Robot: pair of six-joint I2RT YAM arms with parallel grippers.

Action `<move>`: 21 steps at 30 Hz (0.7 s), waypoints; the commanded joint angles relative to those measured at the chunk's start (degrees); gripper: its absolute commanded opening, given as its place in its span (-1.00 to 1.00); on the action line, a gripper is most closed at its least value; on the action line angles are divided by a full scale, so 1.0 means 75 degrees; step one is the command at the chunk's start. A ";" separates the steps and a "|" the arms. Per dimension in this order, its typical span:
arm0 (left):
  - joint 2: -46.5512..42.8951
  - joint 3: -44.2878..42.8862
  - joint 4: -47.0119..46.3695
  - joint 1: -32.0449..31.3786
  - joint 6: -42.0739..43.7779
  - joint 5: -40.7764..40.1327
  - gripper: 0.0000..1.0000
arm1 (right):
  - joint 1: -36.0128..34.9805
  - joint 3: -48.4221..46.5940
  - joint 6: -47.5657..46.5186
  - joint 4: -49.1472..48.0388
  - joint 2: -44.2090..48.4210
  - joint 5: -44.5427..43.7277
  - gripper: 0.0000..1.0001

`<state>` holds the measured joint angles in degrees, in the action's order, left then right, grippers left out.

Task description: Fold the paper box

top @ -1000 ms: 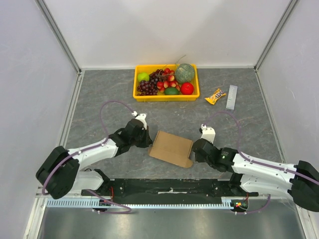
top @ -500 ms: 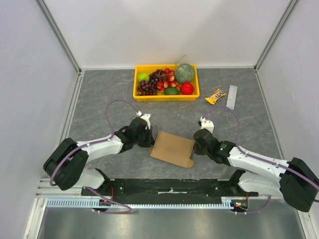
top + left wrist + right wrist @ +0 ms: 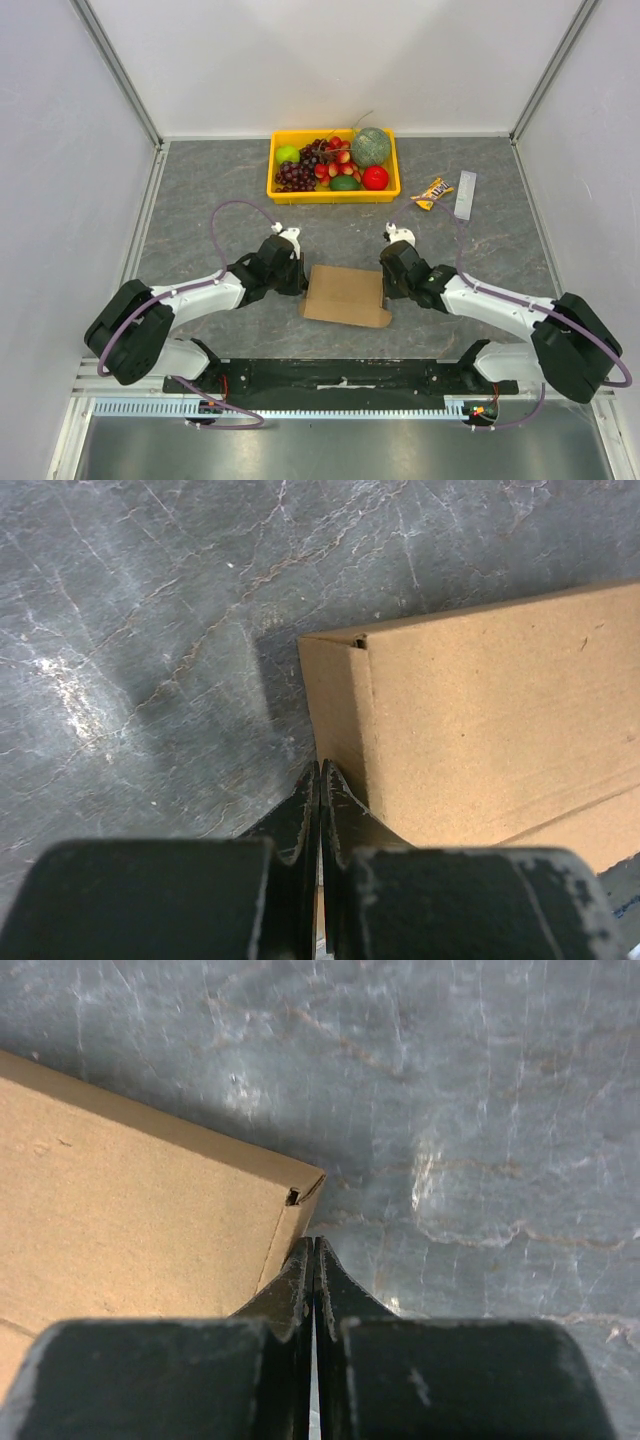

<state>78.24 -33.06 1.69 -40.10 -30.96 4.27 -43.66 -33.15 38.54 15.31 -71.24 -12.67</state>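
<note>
In the near middle of the counter, the paper box is lying flat as a low brown carton, its long axis running left to right, with a loose tab showing at its near right corner. The left fingers are pressing together with no gap and holding nothing, their tips resting against the box's left end wall, so the box is lying directly to their right. The right fingers are likewise pinching shut on nothing, their tips sitting just beside the box's right end wall near its far right corner, the box lying to their left. Both arms are equally near, one at each short end, which suits squeezing or steadying the box between them. Farther back, well apart, the yellow tray is holding fruit.
</note>
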 commanded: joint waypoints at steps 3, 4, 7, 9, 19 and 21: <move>-0.0189 -0.0244 -0.0273 -0.0033 0.0026 -0.0065 -0.96 | 0.0149 -0.1017 -0.0639 -0.0799 -0.0520 0.0610 -0.99; -0.0201 -0.0268 -0.0273 -0.0033 0.0026 -0.0135 -0.96 | 0.0173 -0.1111 -0.0720 -0.0834 -0.0648 0.0634 -0.98; -0.0248 -0.0338 0.0008 -0.0021 -0.0044 -0.0451 -0.96 | 0.0243 -0.1392 -0.0966 -0.0939 -0.0988 0.0634 -0.95; -0.0330 -0.0350 0.0032 -0.0021 -0.0091 -0.0535 -0.96 | 0.0278 -0.1545 -0.1037 -0.0987 -0.1199 0.0529 -0.95; -0.1969 0.0224 0.0232 -0.0021 -0.0348 -0.2221 -0.95 | 0.0934 -0.1241 -0.1272 -0.0612 -0.0850 -0.0140 -0.59; -0.2263 0.0271 0.0324 -0.0009 -0.0384 -0.2339 -0.95 | 0.1074 -0.1054 -0.1319 -0.0495 -0.0604 -0.0128 -0.48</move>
<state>65.65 -32.21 5.39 -39.99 -31.83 -8.43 -37.52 -42.65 30.15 11.35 -79.77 -12.60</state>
